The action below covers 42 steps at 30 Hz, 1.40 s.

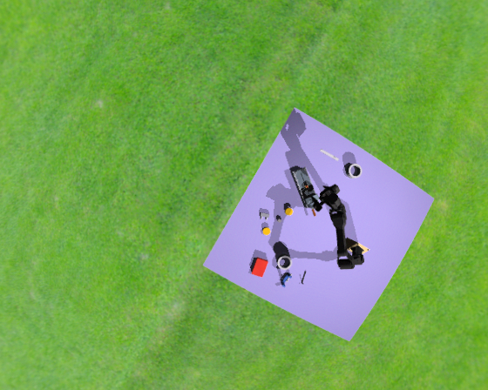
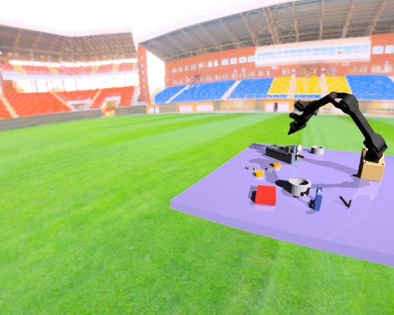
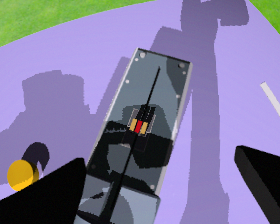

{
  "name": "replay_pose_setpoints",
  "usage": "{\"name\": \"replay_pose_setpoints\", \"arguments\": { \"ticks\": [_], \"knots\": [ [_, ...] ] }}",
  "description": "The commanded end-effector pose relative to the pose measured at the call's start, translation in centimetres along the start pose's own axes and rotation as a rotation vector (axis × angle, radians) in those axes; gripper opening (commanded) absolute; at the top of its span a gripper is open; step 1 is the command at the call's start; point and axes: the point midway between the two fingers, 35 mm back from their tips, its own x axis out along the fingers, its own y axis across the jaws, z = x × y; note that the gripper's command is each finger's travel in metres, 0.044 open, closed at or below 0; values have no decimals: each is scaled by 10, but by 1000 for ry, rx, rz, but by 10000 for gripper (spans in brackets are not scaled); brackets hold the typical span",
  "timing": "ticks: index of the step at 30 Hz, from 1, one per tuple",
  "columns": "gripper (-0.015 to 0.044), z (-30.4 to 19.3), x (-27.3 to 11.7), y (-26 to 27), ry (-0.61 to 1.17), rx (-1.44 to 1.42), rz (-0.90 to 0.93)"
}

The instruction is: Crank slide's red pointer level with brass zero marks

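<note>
The grey machine (image 1: 301,176) (image 2: 282,155) (image 3: 143,75) lies on the table with a long slot in its top. In the wrist view its red pointer (image 3: 139,126) sits between the left brass mark (image 3: 133,124) and the right brass mark (image 3: 144,128), and looks level with both, as far as the small picture shows. The brown crank handle (image 1: 314,212) (image 2: 301,156) sticks out at the machine's near end and is outside the wrist view. My gripper (image 1: 320,198) (image 2: 290,125) (image 3: 162,160) is open and empty, raised above the machine and clear of the handle. Shadows cover part of the machine's top.
A yellow disc (image 1: 288,211) (image 2: 276,164) (image 3: 21,175) stands beside the machine. A white ring (image 1: 355,164) and a white strip (image 1: 329,155) (image 3: 275,105) lie on its other side. A red box (image 1: 259,267) (image 2: 265,195), another white ring (image 2: 299,190) and a blue object (image 2: 318,200) stand farther off.
</note>
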Motion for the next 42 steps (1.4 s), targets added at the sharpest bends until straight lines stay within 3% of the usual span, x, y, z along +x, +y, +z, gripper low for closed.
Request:
{"name": "replay_pose_setpoints", "arguments": {
  "ticks": [1,25,42],
  "knots": [
    [440,-24,27,2,26,7,11],
    [440,-28,31,3,26,7,12],
    [0,-28,31,3,26,7,12]
  ]
}}
